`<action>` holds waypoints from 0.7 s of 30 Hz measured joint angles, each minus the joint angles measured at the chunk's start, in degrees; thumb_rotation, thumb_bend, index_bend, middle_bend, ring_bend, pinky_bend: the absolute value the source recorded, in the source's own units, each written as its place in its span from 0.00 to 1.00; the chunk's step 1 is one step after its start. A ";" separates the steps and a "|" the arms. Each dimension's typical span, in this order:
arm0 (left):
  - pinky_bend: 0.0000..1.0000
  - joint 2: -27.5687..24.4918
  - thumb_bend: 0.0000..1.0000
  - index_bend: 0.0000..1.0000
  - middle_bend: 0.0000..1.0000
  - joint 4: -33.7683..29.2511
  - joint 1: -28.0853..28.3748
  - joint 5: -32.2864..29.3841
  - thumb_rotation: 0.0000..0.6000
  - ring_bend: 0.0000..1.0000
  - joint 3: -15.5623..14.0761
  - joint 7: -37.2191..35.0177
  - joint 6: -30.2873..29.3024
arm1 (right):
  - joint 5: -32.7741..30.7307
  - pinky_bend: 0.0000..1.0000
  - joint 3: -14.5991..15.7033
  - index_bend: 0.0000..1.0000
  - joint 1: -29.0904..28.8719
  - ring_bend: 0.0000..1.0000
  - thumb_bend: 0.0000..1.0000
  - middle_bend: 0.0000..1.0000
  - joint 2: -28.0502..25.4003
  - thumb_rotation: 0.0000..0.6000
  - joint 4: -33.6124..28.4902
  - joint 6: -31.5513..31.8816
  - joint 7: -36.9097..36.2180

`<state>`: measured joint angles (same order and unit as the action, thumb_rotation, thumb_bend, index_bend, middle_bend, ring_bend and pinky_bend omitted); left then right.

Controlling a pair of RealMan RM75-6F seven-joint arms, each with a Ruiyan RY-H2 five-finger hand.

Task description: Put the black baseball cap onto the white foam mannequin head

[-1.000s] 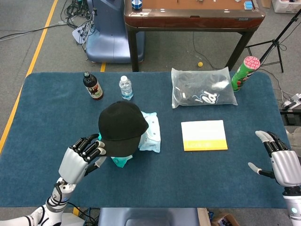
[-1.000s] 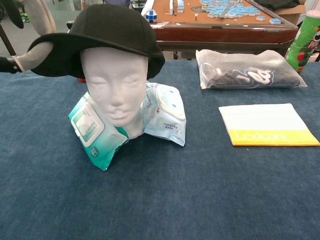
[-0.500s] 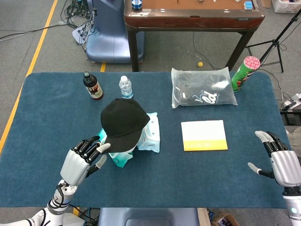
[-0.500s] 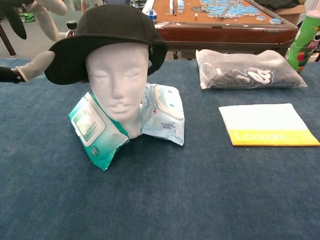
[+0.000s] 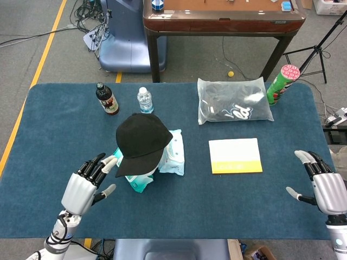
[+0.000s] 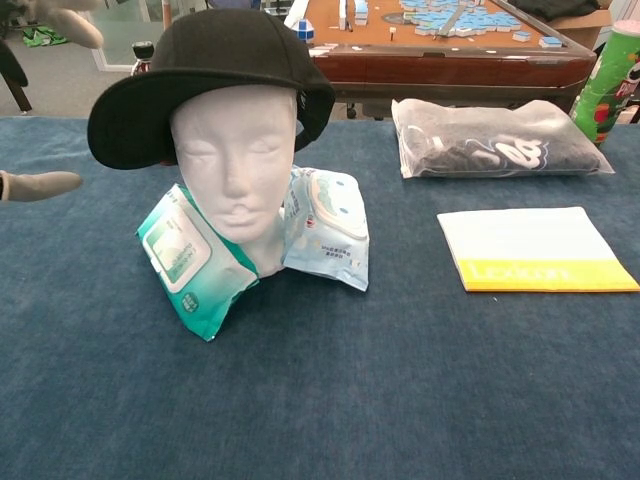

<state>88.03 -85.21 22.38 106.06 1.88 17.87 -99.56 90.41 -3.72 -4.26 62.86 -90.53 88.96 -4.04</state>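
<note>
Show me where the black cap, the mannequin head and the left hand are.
black cap [image 6: 225, 50], chest view, on its crown.
mannequin head [image 6: 237, 160], chest view, on the face.
left hand [image 5: 80, 192], head view, on its back.

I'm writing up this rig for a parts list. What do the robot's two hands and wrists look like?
Both the left hand and the right hand have a smooth silver-grey shell over the back. Their fingers are black with pale grey tips. Below the left hand, the wrist is white with black rings; the right wrist is white and black where it shows.
</note>
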 measured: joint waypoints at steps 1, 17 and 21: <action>0.37 -0.98 0.09 0.07 0.20 -1.00 -0.67 -0.86 1.00 0.16 -0.15 1.07 0.44 | -0.05 0.30 -0.02 0.13 0.00 0.12 0.00 0.18 0.01 1.00 0.00 -0.01 0.05; 0.54 -8.97 0.09 0.47 0.50 -2.44 -9.07 -13.62 1.00 0.38 1.30 -1.24 0.82 | -0.57 0.30 -0.25 0.13 -0.02 0.12 0.00 0.18 0.97 1.00 -0.21 -0.11 2.86; 0.55 -13.09 0.09 0.53 0.54 -4.46 -10.06 -15.88 1.00 0.39 0.55 -1.38 4.01 | -1.33 0.30 -0.42 0.13 -0.33 0.12 0.00 0.18 1.51 1.00 -0.20 -0.97 4.34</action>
<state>74.94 -89.67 12.32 90.19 2.44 16.50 -95.55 89.08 -4.14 -4.59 64.37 -90.73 87.98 0.29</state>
